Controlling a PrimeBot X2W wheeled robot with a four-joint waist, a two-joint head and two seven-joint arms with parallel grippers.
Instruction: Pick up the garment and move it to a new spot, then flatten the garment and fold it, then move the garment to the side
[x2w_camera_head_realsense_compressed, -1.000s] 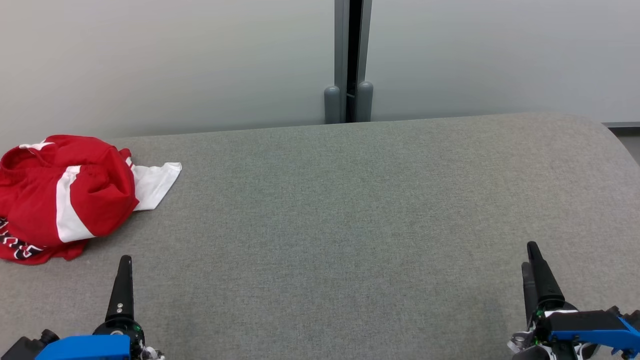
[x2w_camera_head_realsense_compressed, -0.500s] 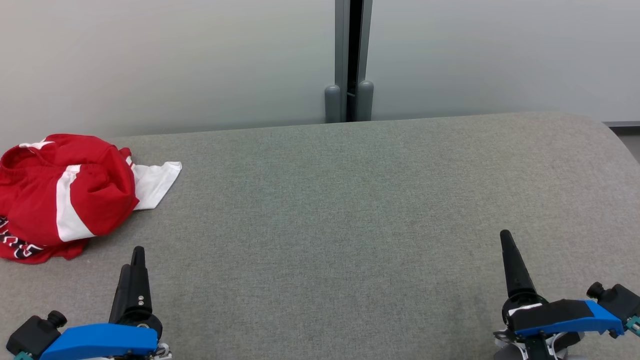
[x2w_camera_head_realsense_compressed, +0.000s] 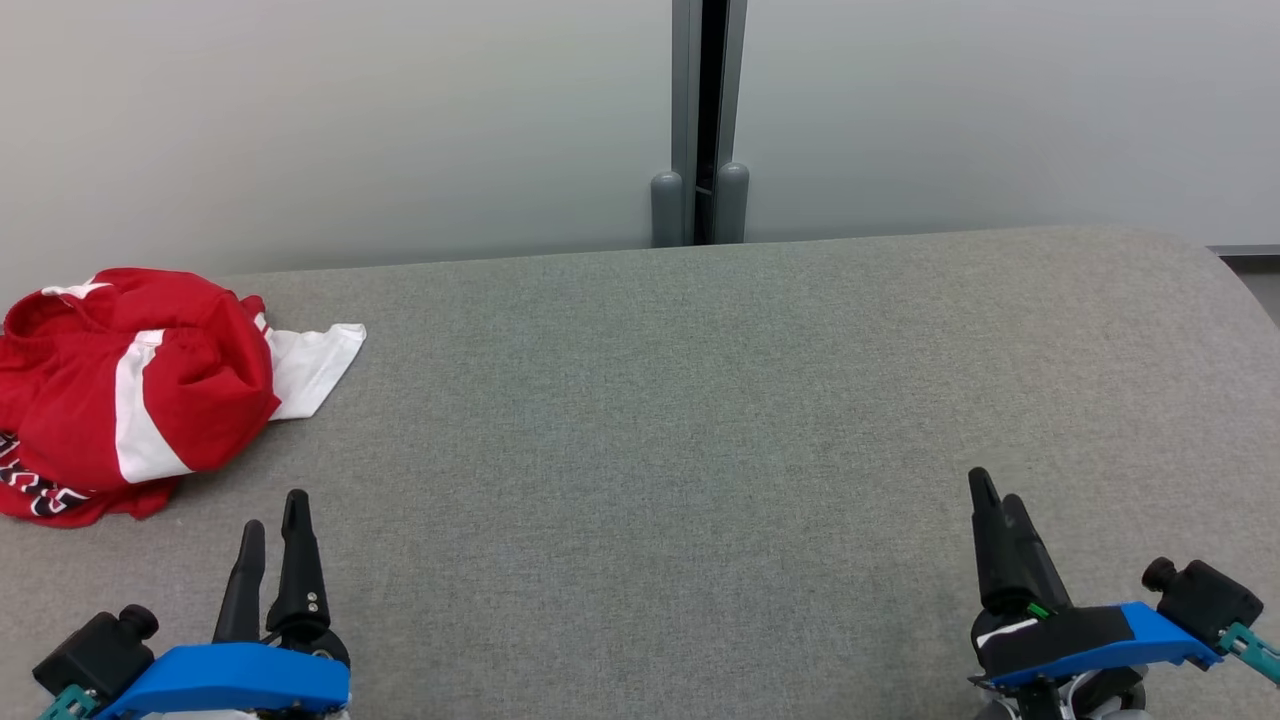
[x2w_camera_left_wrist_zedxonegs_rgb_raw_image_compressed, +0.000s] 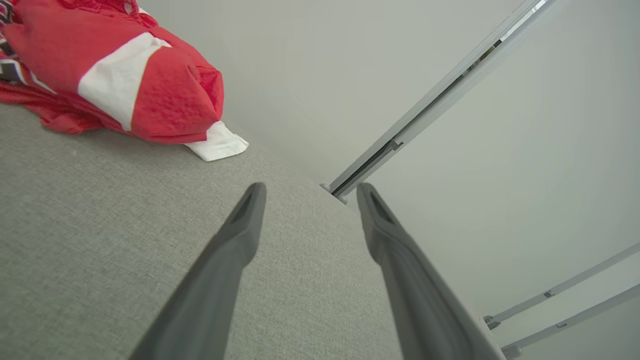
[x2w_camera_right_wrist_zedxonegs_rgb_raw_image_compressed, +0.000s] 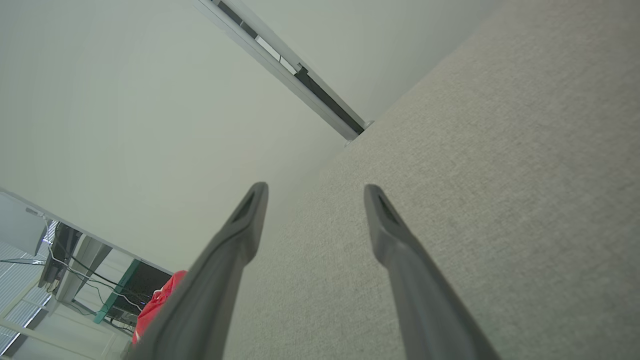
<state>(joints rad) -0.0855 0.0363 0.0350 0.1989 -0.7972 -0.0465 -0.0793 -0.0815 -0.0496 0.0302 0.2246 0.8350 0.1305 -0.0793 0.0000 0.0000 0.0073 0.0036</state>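
Observation:
The garment (x2w_camera_head_realsense_compressed: 130, 390) is a crumpled red and white piece with black lettering, lying bunched at the far left of the grey table (x2w_camera_head_realsense_compressed: 680, 400); a white sleeve sticks out to its right. The left wrist view has the garment (x2w_camera_left_wrist_zedxonegs_rgb_raw_image_compressed: 120, 80) at its upper left. A sliver of the red garment (x2w_camera_right_wrist_zedxonegs_rgb_raw_image_compressed: 157, 305) shows in the right wrist view. My left gripper (x2w_camera_head_realsense_compressed: 272, 508) hovers open near the front left, below the garment and apart from it. My right gripper (x2w_camera_head_realsense_compressed: 995, 492) is open at the front right, nothing between its fingers. The left gripper (x2w_camera_left_wrist_zedxonegs_rgb_raw_image_compressed: 307, 192) and right gripper (x2w_camera_right_wrist_zedxonegs_rgb_raw_image_compressed: 315, 192) stand empty.
A pale wall with a grey vertical post (x2w_camera_head_realsense_compressed: 700, 120) runs behind the table's far edge. The table's rounded right end (x2w_camera_head_realsense_compressed: 1230, 270) drops off at the upper right. Desks and cables (x2w_camera_right_wrist_zedxonegs_rgb_raw_image_compressed: 65, 265) lie beyond the table's left end.
Both grippers have rolled about their wrists and shifted inward: the left one up and to the right, the right one to the left. The garment has not moved.

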